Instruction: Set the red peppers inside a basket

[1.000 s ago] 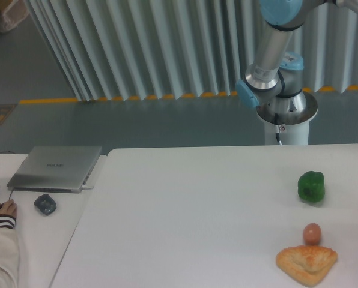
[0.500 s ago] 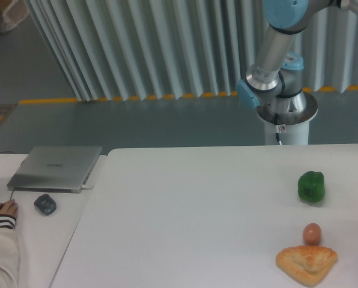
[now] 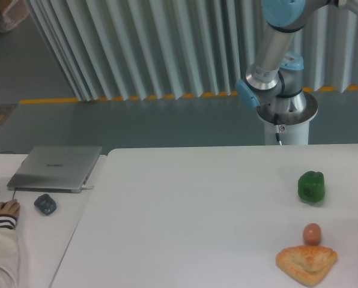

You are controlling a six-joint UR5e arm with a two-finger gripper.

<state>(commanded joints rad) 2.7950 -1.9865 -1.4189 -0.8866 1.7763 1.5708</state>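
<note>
A white rectangular table (image 3: 197,210) is filling the lower part of the camera view, and the grey and light-blue robot arm (image 3: 274,54) is rising from its white round pedestal (image 3: 285,123) behind the table's far right edge, running up out of the top of the frame. Its gripper is lying outside the picture, so how its fingers are standing cannot be told. Neither a red pepper nor a basket is showing anywhere in the view. On the right side of the table a glossy green bell pepper (image 3: 311,186) is sitting alone; nearer the front edge a small brownish egg (image 3: 312,233) is resting just beside a golden, triangular pastry (image 3: 306,263). At the left, on a neighbouring white surface, a closed silver laptop (image 3: 56,167) is lying flat with a dark grey computer mouse (image 3: 45,204) near its front edge, and a person's hand (image 3: 3,209) in a striped cuff is reaching in from the left border.
</note>
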